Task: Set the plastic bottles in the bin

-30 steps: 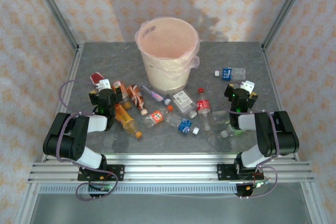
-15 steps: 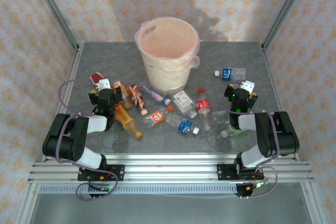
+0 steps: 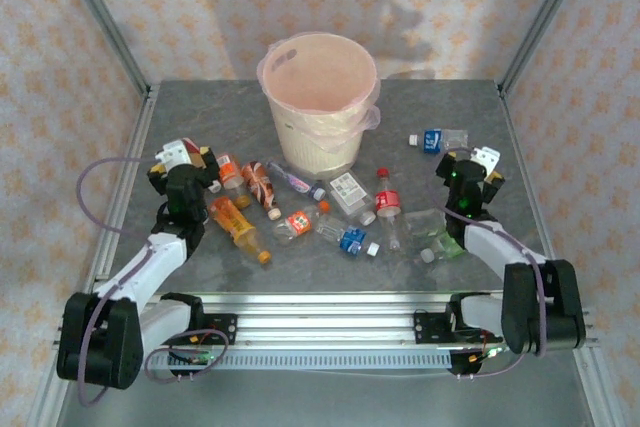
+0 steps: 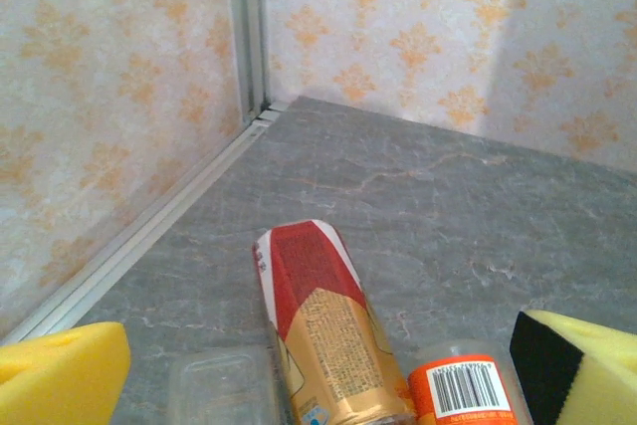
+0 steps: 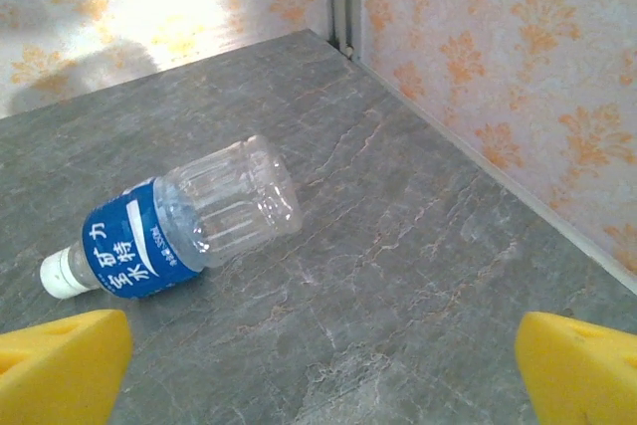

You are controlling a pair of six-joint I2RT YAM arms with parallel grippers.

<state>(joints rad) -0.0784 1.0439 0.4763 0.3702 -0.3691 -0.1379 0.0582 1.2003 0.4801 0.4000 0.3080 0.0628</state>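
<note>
The plastic bottles [image 3: 349, 193] lie scattered on the grey table [image 3: 200, 112] in front of the bin [image 3: 312, 137]. One blue-labelled bottle [image 5: 174, 234] lies on its side ahead of the right gripper [image 3: 470, 159], which is spread wide and empty. The left gripper [image 3: 185, 154] is also wide apart and holds nothing, with a red-and-gold can [image 4: 323, 330] just ahead.

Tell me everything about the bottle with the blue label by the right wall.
The bottle is small, clear ribbed plastic with a white cap and white writing on its blue label. It looks empty. It lies on its side on the grey table, touching nothing else, ahead of the open right gripper.
</note>
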